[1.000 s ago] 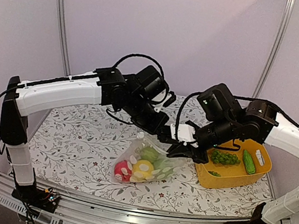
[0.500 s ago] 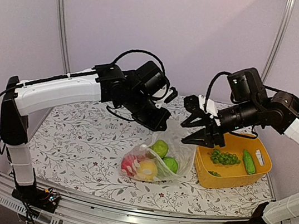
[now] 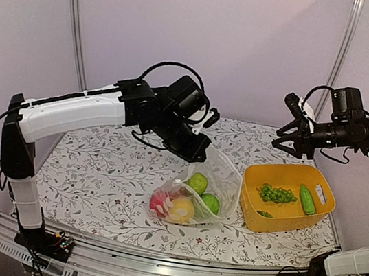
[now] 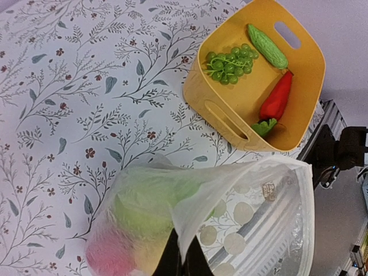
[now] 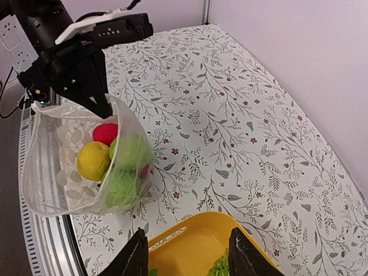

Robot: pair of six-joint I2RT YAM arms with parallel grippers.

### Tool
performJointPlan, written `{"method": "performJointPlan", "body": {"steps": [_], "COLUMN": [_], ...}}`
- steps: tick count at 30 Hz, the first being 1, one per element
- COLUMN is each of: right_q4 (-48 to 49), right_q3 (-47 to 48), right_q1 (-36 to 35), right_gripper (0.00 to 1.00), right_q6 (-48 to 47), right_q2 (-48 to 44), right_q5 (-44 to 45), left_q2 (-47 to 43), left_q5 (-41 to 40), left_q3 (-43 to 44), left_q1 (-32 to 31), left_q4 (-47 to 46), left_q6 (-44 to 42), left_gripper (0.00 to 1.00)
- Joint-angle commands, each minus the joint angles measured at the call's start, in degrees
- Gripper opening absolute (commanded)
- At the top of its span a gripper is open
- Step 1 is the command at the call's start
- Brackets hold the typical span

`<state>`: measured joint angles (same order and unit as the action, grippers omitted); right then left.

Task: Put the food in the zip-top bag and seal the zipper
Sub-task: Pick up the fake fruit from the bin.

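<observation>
pinching the zip-top bag (image 4: 253, 190) rim, left hand (image 4: 183, 254); right hand (image 5: 187, 253) apart above tub (image 3: 289, 174); carrot (image 4: 276, 99) red only in left wrist view

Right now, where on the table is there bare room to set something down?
Bare floral cloth lies left of the zip-top bag, under the left arm, and behind the yellow tub toward the back wall. Crowded: bag and tub sit nearly against each other, with the left gripper pinching the bag's rim.

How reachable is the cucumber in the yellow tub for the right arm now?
Probably yes: the right pincer is open and empty, up near the tub; the cucumber lies uncovered, nothing between them.
</observation>
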<state>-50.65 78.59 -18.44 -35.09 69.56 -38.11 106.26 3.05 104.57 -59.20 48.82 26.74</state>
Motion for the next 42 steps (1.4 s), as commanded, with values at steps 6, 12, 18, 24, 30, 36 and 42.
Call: {"method": "performJointPlan", "body": {"steps": [6, 12, 18, 24, 30, 36, 42], "right_q4": [-1.2, 2.0, 5.8, 8.2, 10.0, 11.9, 12.8], "right_q3": [-8.5, -13.1, -18.0, -21.9, -23.6, -24.4, -24.5], "right_q1": [6.0, 5.9, 5.9, 5.9, 6.0, 5.9, 6.0], "right_gripper": [0.47, 0.45, 0.44, 0.42, 0.41, 0.39, 0.37], "right_q6": [-1.4, -2.8, -3.3, -3.1, -2.1, -2.0, -1.7], "right_q2": [3.3, 5.0, 6.2, 8.8, 11.4, 14.2, 16.7], "right_q5": [6.3, 15.6, 21.8, 26.9, 28.5, 29.0, 28.9], "left_q2": [1.1, 1.1, 1.0, 1.4, 1.4, 0.7, 0.4], "left_q5": [0.5, 0.7, 0.3, 1.0, 1.0, 0.8, 0.7], "left_q3": [0.4, -0.1, -0.3, -0.2, -0.2, -0.9, -1.4], "left_q1": [0.2, 0.1, 0.1, 0.1, -0.1, -0.2, -0.3], "left_q4": [0.7, 0.7, 0.6, 0.2, 0.2, 0.2, 0.2], "left_q6": [-0.9, -0.6, -0.3, -0.2, 0.1, 0.4, 0.7], "left_gripper": [0.0, 0.0, 0.0, 0.0, 0.0, 0.0, 0.0]}}
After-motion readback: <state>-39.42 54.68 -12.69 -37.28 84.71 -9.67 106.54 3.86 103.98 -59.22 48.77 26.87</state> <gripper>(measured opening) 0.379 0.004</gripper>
